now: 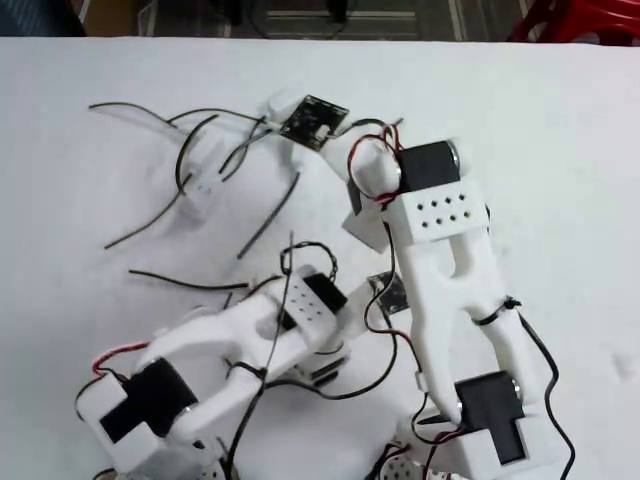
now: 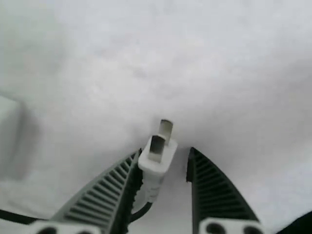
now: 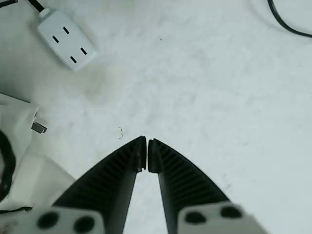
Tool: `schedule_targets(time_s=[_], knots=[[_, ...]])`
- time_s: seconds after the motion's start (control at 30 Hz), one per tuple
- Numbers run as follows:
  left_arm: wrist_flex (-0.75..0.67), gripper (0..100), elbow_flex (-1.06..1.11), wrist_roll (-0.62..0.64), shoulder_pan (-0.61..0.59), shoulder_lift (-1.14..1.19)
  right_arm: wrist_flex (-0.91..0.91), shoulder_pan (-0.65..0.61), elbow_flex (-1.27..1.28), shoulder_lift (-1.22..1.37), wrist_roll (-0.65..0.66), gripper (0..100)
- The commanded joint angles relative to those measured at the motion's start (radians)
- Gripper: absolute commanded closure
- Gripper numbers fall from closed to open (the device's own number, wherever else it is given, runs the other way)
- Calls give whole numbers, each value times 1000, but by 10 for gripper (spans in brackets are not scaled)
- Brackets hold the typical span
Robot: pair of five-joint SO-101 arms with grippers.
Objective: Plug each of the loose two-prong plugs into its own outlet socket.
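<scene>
Left gripper has its jaws parted, and the white two-prong plug sits between them. It's leaning on one finger, with a clear gap to the other finger, so it isn't pinched from both sides. The two metal prongs point away from the wrist, out over the white table. The plug's dark cord runs back down between the fingers. I can't tell if the plug rests on the table or hangs just above it.

Right gripper is clamped fully closed, tips touching, with nothing between them. It's over bare table. The white outlet block lies well ahead of it and off to one side, slots facing up (four slots are visible, none with a plug in). A black cable curves past farther out.

From the high view, the outlet block lies flat among a mess of loose black cables spread over the table. It's apart from the ends of both arms.
</scene>
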Motion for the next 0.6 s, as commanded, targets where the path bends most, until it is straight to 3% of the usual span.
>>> schedule_targets(time_s=[0.0,0.33,0.43,0.57], knots=[[18,842,-2,-3,10,1,-12,-2,-5,-5,3,978],[6,844,2,14,15,4,-12,-2,-5,-5,3,978],[-14,883,5,83,41,19,-12,-2,-5,-5,3,978],[14,910,-44,71,50,88,-12,-2,-5,-5,3,978]])
